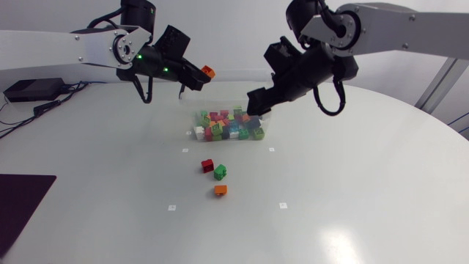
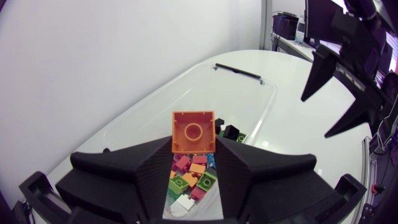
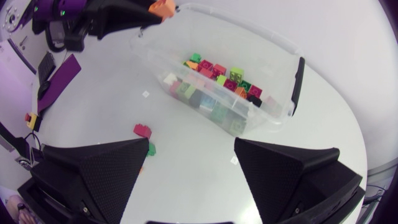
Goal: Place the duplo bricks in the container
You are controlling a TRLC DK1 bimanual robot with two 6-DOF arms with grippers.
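Note:
My left gripper (image 1: 203, 73) is shut on an orange brick (image 1: 209, 71), held in the air over the back left corner of the clear container (image 1: 192, 117). Between its fingers the orange brick (image 2: 193, 131) shows its hollow underside, with the container (image 2: 249, 93) below it. Many coloured bricks (image 1: 227, 125) lie inside. My right gripper (image 1: 256, 103) hangs open above the container's right end, nothing between its fingers (image 3: 93, 168). On the table in front lie a red brick (image 1: 207, 166), a green brick (image 1: 220, 171) and another orange brick (image 1: 220, 190).
A black mat (image 1: 18, 202) lies at the table's left front edge. Small white markers (image 1: 172, 207) dot the tabletop. The container has black handles (image 3: 296, 78) at its ends.

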